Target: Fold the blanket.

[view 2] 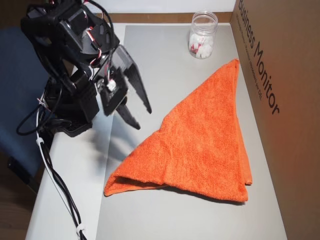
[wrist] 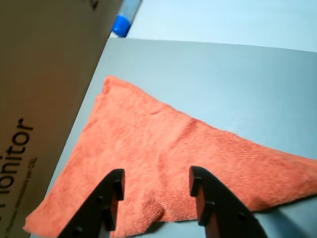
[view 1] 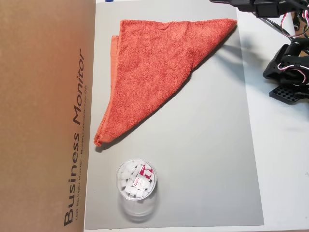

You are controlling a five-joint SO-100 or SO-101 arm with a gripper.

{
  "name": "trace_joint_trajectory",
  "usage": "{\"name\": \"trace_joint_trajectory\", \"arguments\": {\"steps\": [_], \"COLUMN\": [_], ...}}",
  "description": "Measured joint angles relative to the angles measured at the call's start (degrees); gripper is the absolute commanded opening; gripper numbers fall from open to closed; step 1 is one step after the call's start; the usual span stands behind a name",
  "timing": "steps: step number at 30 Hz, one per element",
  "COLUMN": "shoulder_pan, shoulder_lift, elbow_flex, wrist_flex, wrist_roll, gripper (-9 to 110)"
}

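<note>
A large brown cardboard box [view 1: 46,116] printed with the words "Business Monitor" fills the left side of an overhead view and the right side of the other overhead view. It stands along one long edge of a grey mat [view 1: 207,159] that covers most of the white table [view 1: 285,169].

The blanket [view 1: 154,72], an orange-red terry cloth, lies flat on the mat, folded into a triangle. In an overhead view its long straight edge runs along the far end of the mat, its left side lies close beside the box, and its narrow tip points toward the near left. A strip of the lower layer shows past the upper layer along the box side. In the wrist view the blanket [wrist: 168,168] spreads across the lower half of the picture, with the box to its left.

The black robot arm [view 2: 75,65] stands at the mat's edge opposite the box, with white and black cables [view 2: 55,185] trailing from its base. Its gripper [view 2: 141,118] hangs above the bare mat just beside the blanket's corner, fingers spread apart and holding nothing. In the wrist view the two black fingers [wrist: 106,203] frame the cloth below them without touching it.

A clear plastic jar [view 1: 136,186] holding small white pieces and a red-and-white label stands on the mat near the blanket's narrow tip, apart from it.
</note>
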Motion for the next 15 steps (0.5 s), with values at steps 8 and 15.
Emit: {"name": "trace_joint_trajectory", "arguments": {"steps": [8,15], "shoulder_pan": [6.1,10.5], "shoulder_lift": [11.9,14.9], "elbow_flex": [11.8,17.4], "wrist_flex": [0.0,0.0], "wrist_roll": [3.6,6.9], "gripper": [12,12]}}
